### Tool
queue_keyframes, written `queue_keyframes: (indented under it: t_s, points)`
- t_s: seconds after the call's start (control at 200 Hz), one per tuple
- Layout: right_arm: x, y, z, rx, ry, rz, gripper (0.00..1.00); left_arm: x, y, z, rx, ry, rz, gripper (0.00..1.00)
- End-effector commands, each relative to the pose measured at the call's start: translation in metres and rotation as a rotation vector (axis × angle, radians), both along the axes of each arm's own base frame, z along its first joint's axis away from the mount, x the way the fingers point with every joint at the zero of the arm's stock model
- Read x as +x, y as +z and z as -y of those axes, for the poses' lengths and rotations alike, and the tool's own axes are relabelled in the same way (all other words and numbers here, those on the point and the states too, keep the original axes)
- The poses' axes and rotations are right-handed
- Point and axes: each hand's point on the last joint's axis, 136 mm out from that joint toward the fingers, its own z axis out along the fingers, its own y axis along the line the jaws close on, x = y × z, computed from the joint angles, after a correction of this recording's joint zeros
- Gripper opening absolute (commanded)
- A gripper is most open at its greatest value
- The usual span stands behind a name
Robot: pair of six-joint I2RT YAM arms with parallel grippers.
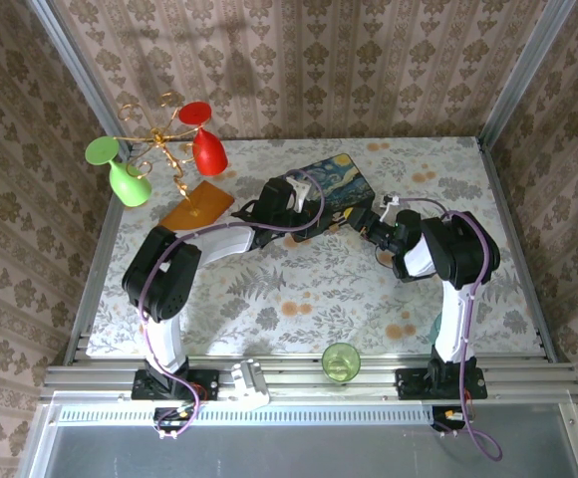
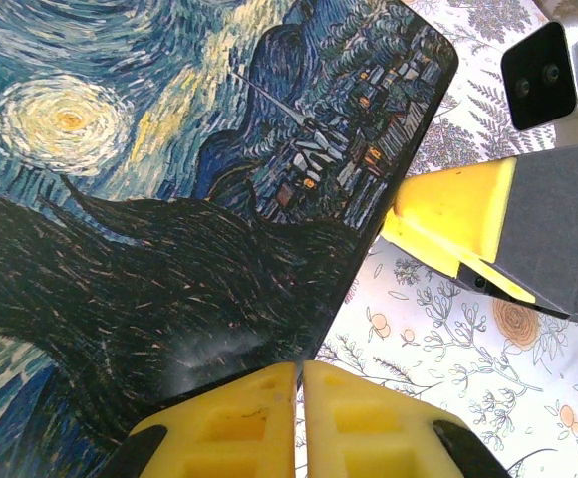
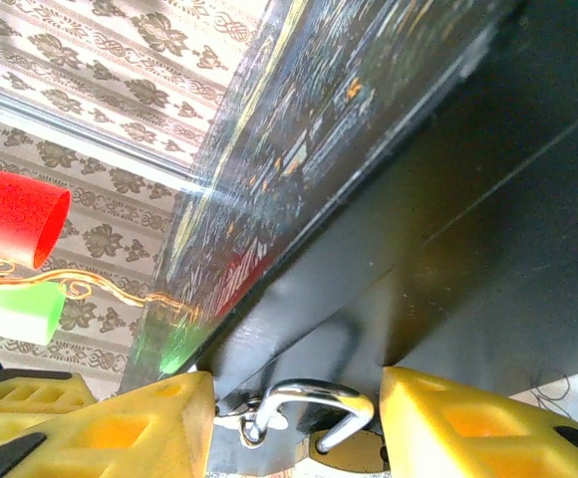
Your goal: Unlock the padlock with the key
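The painted box (image 1: 334,184) stands at the back middle of the table; its night-sky lid (image 2: 169,199) takes up most of the left wrist view. My left gripper (image 2: 300,383) hovers at the lid's near edge with its yellow fingers pressed together and nothing visible between them. The key is out of view. On the box's dark front wall (image 3: 448,229) hangs the padlock (image 3: 354,460), brass-bodied, its silver shackle (image 3: 319,396) hooked through the clasp ring (image 3: 252,430). My right gripper (image 3: 299,428) is open, one finger on each side of the padlock. The right gripper's finger (image 2: 458,219) shows beside the box.
A red goblet (image 1: 207,149), a green goblet (image 1: 122,177) and a gold wire stand (image 1: 159,139) sit at the back left. An orange sheet (image 1: 197,204) lies beside the left arm. A green cup (image 1: 341,360) stands at the near edge. Patterned walls close in the table.
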Motion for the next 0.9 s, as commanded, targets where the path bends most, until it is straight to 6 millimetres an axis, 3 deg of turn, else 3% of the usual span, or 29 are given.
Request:
queue_keyframes:
  t_s: [0.0, 0.46, 0.665, 0.895]
  points:
    - [0.003, 0.001, -0.008, 0.0, 0.024, 0.03, 0.46, -0.048, -0.095, -0.046, 0.239, 0.034, -0.308, 0.12]
    - [-0.002, -0.002, 0.0, -0.023, -0.018, 0.024, 0.29, -0.048, -0.095, -0.048, 0.246, 0.037, -0.309, 0.12]
    - [-0.002, -0.009, 0.014, -0.052, -0.107, 0.008, 0.2, -0.048, -0.096, -0.049, 0.254, 0.041, -0.306, 0.12]
    - [-0.001, -0.002, 0.027, -0.055, -0.192, 0.012, 0.13, -0.05, -0.099, -0.05, 0.258, 0.042, -0.315, 0.11]
